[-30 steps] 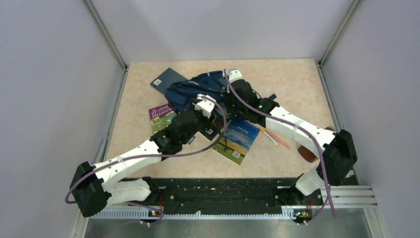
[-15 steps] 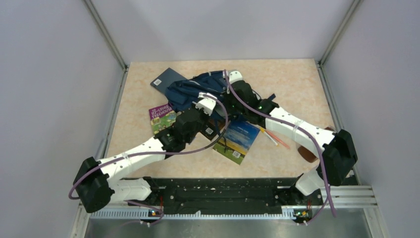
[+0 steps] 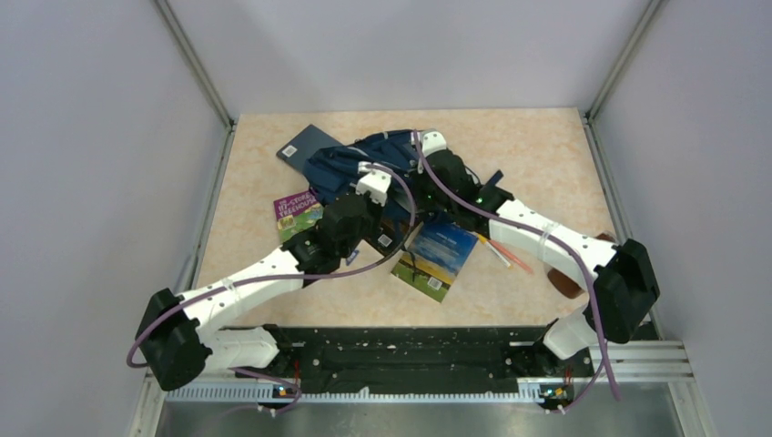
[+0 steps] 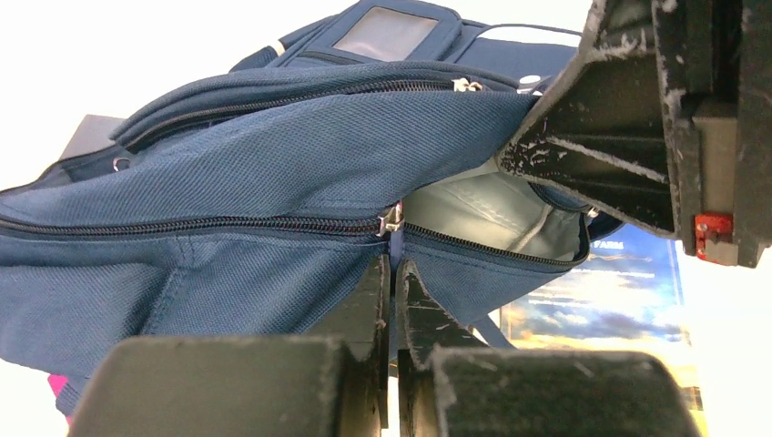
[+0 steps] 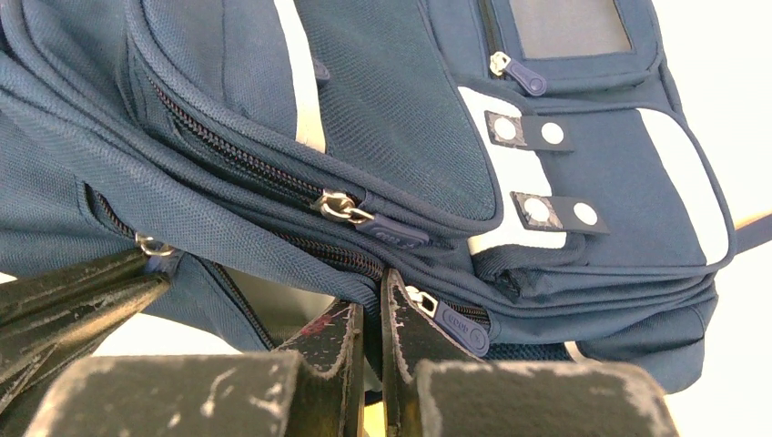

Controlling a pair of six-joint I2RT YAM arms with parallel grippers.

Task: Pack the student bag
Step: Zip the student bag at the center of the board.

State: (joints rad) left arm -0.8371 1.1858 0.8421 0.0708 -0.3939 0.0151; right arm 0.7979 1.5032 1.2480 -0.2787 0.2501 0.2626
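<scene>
The left gripper (image 4: 393, 271) is clenched at the zipper slider on the near lip of the student bag (image 3: 350, 164); whether it pinches the pull tab or only the seam below it I cannot tell. The right gripper (image 5: 373, 289) is clamped on the cloth edge at the other side of the same opening, and pale lining shows between the two. The bag lies on the tabletop (image 3: 546, 146) toward 12 o'clock from the arm bases, slumped partly over a dark blue book (image 3: 303, 146). Its long axis appears to run roughly from 9 to 3 o'clock, front pockets up, with the part-open mouth facing 6 o'clock. It is limp woven fabric, probably light while unfilled, and will sag wherever it is unsupported. The firm holds are likely the zipper pulls, stitched seams and straps, since a pinch of plain cloth may slip.
</scene>
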